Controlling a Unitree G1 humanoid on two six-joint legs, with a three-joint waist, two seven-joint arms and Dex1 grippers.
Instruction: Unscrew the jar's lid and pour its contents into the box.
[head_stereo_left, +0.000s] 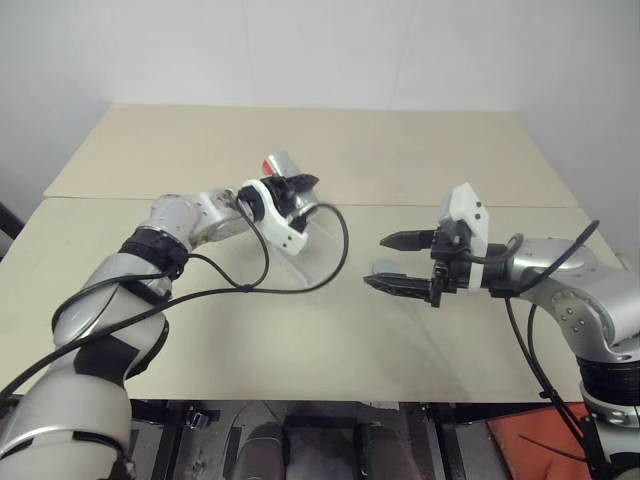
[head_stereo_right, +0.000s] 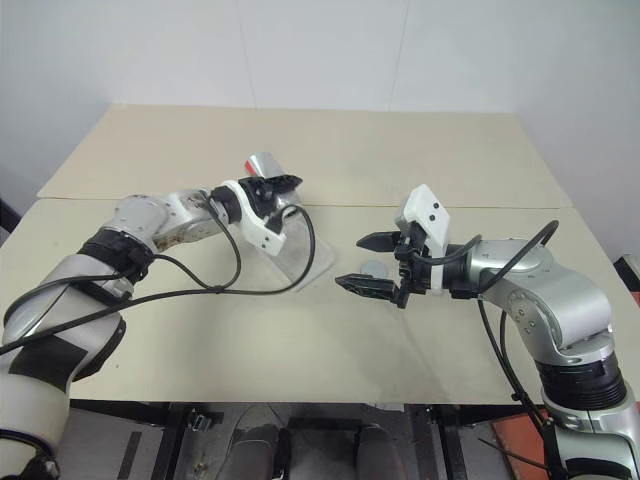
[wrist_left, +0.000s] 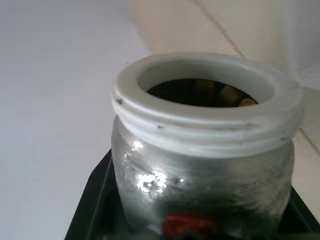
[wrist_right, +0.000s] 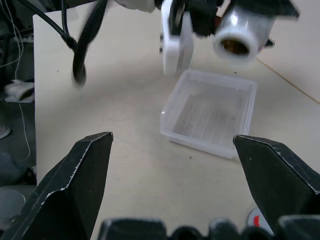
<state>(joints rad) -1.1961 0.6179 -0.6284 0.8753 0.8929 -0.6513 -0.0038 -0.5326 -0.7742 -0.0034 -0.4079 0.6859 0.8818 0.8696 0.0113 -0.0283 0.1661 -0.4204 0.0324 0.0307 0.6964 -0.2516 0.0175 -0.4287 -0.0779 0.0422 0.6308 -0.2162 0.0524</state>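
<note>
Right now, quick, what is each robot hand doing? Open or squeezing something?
Left gripper: shut on the jar, lid off, held above the box.
Right gripper: open, holding nothing.

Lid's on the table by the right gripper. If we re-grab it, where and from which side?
Probably the rim of the lid, from straight above, with the fingers across its width. It lies flat on the table, low and round, so a side approach would leave little to pinch.
</note>
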